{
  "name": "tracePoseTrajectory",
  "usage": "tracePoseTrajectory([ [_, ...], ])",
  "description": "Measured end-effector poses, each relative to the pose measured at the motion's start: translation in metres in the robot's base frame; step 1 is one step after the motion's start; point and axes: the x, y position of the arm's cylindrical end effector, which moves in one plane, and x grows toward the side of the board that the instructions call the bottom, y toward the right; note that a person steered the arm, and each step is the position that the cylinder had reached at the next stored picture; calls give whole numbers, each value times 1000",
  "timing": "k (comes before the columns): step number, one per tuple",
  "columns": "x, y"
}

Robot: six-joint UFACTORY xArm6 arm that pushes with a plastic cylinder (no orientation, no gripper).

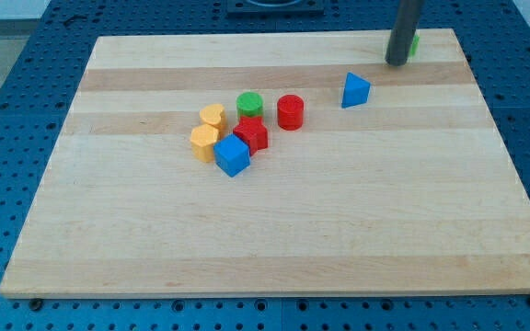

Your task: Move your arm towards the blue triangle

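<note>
Blue triangle [356, 90] is sitting right of centre on the counter [274, 239], toward the view's top, standing alone with bare wood all round it. No jaws are fitted on this rig, so no open or pinched state can be given; only a rod is being carried. My tip [397, 62] is being held near the counter's top edge, up and to the view's right of the triangle, near it but clearly apart.

A green block [415, 44] is being largely hidden behind the rod, just beside the tip on its right; its shape cannot be made out.

Risks, as judged from here:
- Overshoot: the gap is short, so a fast diagonal approach is likely to knock the triangle down-left instead of stopping beside it.
- If it is struck, it is being sent toward the red cylinder [290, 111], the nearest of the cluster, which also holds a green cylinder [249, 102], red block [251, 133], blue cube [232, 155] and two yellow blocks [206, 132].
- Green block being dragged or nudged off the nearby top edge if the rod is swung right first.
- Triangle's sloped face may be deflecting a glancing contact sideways.
</note>
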Motion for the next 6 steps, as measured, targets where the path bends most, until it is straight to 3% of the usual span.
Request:
tracePoseTrajectory([
  [2,-12,8],
  [3,37,32],
  [4,92,21],
  [6,103,-96],
])
